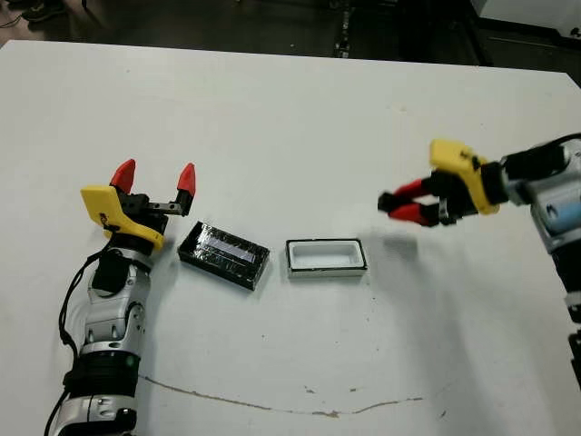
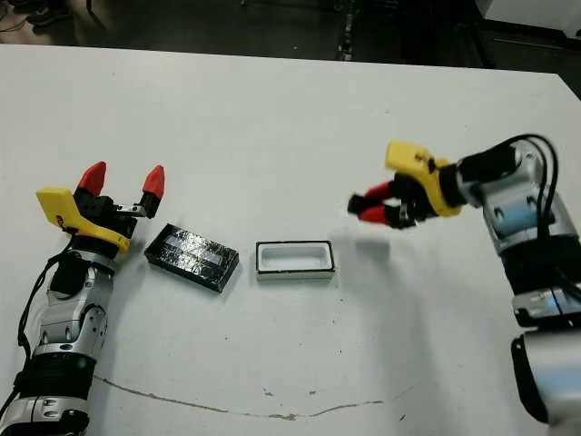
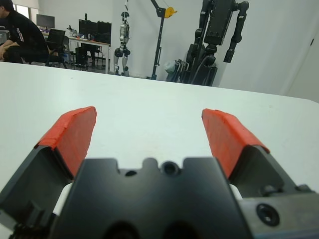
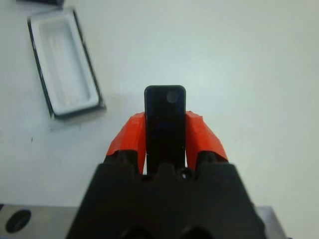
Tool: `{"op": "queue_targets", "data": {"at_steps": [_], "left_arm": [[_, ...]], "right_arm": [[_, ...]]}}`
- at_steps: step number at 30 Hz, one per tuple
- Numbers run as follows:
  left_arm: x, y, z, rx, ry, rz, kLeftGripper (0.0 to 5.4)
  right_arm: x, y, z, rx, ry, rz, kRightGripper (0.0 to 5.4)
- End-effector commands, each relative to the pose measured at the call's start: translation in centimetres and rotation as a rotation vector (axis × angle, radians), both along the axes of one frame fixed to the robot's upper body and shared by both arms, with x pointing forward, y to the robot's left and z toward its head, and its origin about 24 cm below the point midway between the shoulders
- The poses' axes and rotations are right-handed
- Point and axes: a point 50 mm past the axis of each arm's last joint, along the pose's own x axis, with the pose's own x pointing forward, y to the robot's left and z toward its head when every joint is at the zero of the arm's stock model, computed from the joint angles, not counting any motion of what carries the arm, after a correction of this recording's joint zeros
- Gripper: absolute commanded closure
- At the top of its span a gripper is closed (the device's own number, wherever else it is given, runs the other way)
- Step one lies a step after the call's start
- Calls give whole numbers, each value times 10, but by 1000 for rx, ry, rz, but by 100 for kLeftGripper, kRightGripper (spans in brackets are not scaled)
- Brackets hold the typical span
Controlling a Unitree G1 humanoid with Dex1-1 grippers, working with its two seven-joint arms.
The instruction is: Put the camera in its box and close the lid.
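The box (image 1: 326, 257) lies open and empty at the table's middle, white inside with a dark rim; it also shows in the right wrist view (image 4: 65, 64). Left of it, at a slant, rests the lid (image 1: 223, 254), black and shiny with a pale strip. My right gripper (image 1: 395, 208) hovers above the table to the right of the box, shut on the camera (image 4: 165, 124), a flat black slab sticking out between the red fingers. My left gripper (image 1: 155, 173) stands open just left of the lid, nothing between its fingers (image 3: 75, 134).
A thin brown line (image 1: 272, 409) runs across the table near its front edge. Beyond the far edge, the left wrist view shows a seated person (image 3: 20, 35), desks and robot stands (image 3: 219, 35).
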Motion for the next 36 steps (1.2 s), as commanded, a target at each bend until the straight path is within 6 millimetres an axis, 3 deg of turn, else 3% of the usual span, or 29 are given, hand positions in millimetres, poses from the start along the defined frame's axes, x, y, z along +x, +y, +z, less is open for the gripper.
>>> {"op": "queue_targets", "data": {"at_steps": [1, 11, 19, 36], "left_arm": [[-2, 0, -6, 8, 21, 0, 0], [-2, -1, -6, 8, 17, 0, 0], [-2, 0, -5, 9, 15, 3, 0], [-1, -1, -4, 4, 15, -5, 0]], "right_arm": [[4, 3, 6, 67, 6, -4, 374], [4, 25, 1, 142, 79, -25, 374], [-8, 48, -8, 241, 132, -30, 374], [-13, 66, -15, 291, 232, 53, 374]]}}
